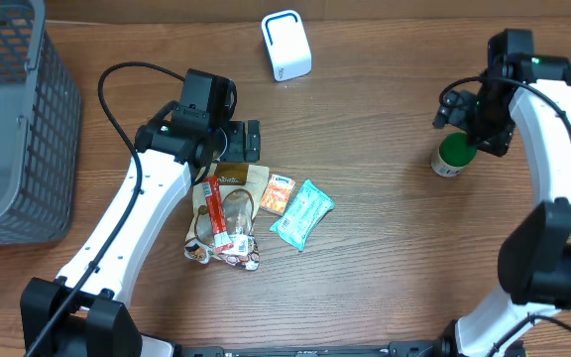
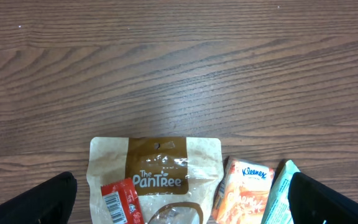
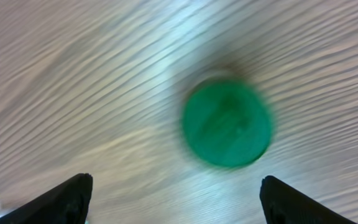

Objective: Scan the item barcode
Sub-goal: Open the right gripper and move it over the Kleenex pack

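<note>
Green-lidded jar (image 1: 450, 159) upright; right jaws spread above, apparently not touching.

White arms (image 1: 130, 213), black joints (image 1: 206, 99), black cables (image 1: 101, 91).

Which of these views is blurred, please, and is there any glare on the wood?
Right wrist: blurred, the green lid smeared and the grain streaked. Left wrist: sharp, the pouch print readable, with a pale sheen on the table. Overhead: sharp, evenly lit, only soft shadows.
</note>
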Robot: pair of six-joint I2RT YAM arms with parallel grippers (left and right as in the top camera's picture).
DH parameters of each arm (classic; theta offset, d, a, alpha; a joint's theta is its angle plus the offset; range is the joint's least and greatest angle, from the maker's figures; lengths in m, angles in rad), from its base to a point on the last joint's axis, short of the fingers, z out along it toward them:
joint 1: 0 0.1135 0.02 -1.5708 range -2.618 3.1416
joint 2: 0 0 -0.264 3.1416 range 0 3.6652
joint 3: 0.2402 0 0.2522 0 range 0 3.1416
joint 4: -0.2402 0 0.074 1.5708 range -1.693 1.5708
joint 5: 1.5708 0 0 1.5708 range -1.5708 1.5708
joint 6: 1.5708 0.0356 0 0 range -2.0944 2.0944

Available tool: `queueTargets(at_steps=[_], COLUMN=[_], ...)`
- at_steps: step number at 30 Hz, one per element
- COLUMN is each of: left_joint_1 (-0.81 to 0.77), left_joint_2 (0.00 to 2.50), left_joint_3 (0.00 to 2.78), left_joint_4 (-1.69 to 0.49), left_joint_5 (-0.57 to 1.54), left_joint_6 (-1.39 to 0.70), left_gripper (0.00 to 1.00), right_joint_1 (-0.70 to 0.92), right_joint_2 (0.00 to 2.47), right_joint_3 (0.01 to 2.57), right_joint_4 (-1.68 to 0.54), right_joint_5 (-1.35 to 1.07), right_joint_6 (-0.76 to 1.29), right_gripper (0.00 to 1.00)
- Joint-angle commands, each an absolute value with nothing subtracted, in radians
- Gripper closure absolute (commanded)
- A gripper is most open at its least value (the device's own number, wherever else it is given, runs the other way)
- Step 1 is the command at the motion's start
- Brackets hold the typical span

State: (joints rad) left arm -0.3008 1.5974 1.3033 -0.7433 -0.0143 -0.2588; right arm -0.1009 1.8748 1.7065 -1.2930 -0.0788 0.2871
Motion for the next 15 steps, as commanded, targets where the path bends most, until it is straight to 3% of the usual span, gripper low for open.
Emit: queueTargets(at_steps=[1, 5, 15], left_joint_1=[-0.302, -0.302, -0.302], left_joint_2=[1.589, 1.589, 1.589], left_joint_3=[1.316, 1.316, 1.316], left_joint_4=[-0.744, -0.744, -0.744], left_joint_5=[-0.007, -0.007, -0.007], left_joint_6=[-0.269, -0.269, -0.269], left_gripper=[0.00, 0.00, 0.00], right_joint_1=[-0.053, 0.031, 0.284], right_joint_2=[1.840, 1.840, 1.841], right_joint_3=[1.727, 1.683, 1.493], right_joint_4=[-1.346, -1.376, -1.229], right_joint_5=[-0.214, -0.242, -0.301], right_joint_6=[0.281, 0.286, 0.394], right_gripper=[0.16, 0.40, 0.41])
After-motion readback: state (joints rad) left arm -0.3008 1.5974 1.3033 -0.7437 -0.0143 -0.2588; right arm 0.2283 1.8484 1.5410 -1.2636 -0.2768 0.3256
